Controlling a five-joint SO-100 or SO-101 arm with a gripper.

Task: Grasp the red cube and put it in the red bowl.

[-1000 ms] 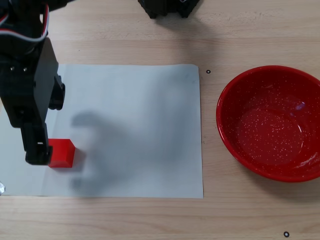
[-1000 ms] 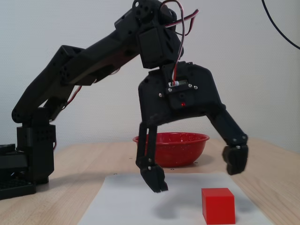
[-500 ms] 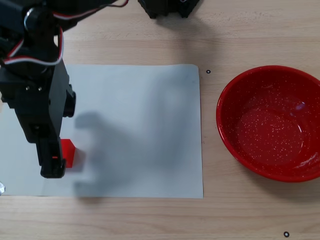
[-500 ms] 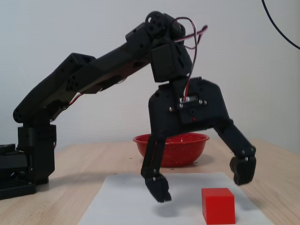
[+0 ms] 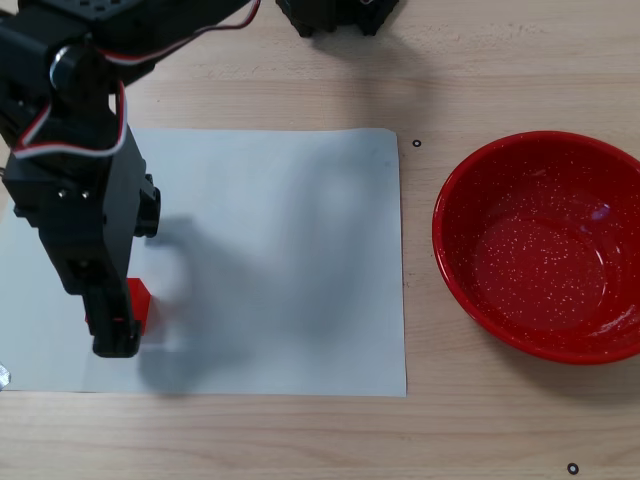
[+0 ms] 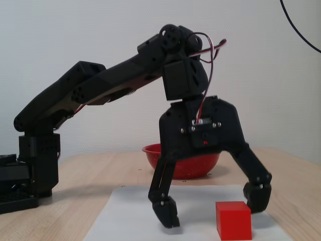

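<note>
On white paper at the surface's left in a fixed view, small matte red cube (image 6: 233, 220) sits between wide-open black end effector (image 6: 214, 206) fingers. Risk: off-centre closing could push it sideways. Glossy speckled red bowl (image 5: 541, 245) well apart.

Matte black arm (image 6: 100, 88) with red, white and seemingly black cables (image 6: 208, 50)

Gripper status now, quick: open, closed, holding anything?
Gripper: open wide, holding nothing. Its fingers straddle the red cube low over the white sheet, not clamped on it.
</note>
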